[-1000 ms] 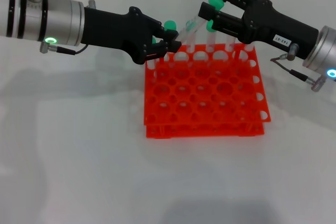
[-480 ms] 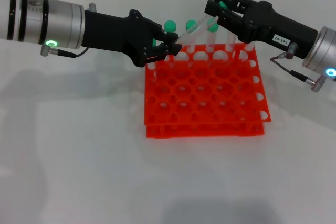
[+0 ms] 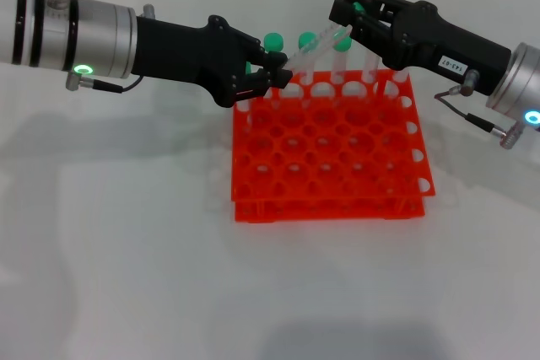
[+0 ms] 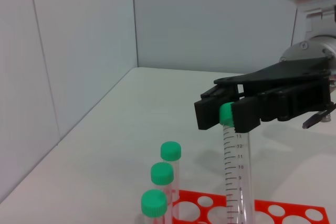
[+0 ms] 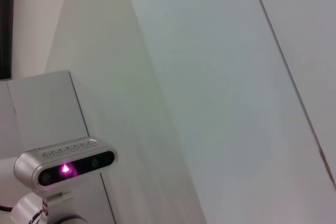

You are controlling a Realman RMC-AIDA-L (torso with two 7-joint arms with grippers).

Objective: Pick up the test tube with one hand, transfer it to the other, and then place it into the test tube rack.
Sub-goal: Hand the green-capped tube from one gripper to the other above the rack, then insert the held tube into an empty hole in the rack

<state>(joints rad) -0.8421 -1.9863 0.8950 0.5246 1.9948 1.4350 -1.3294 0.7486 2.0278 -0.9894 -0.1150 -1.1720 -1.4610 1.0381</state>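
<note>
Handover above the far edge of the rack (image 3: 325,153). I held the tube (image 3: 310,50) tilted between both grippers, its pointed end at the left gripper (image 3: 278,73), at about nine o'clock from the rack's back row, and its green cap up at the right gripper (image 3: 344,18), toward one o'clock. From the left wrist, the right gripper's fingers (image 4: 247,116) sat closed on either side of the cap, so I judged it had the tube by the top. The left gripper's jaws looked closed on the lower end, so both seemed to grip at once, as a transfer requires before one lets go. The tilt kept the tube clear of the capped tubes (image 3: 272,42) standing in the back row. I judged that the left should release next, leaving the tip free to be lowered into a hole.
</note>
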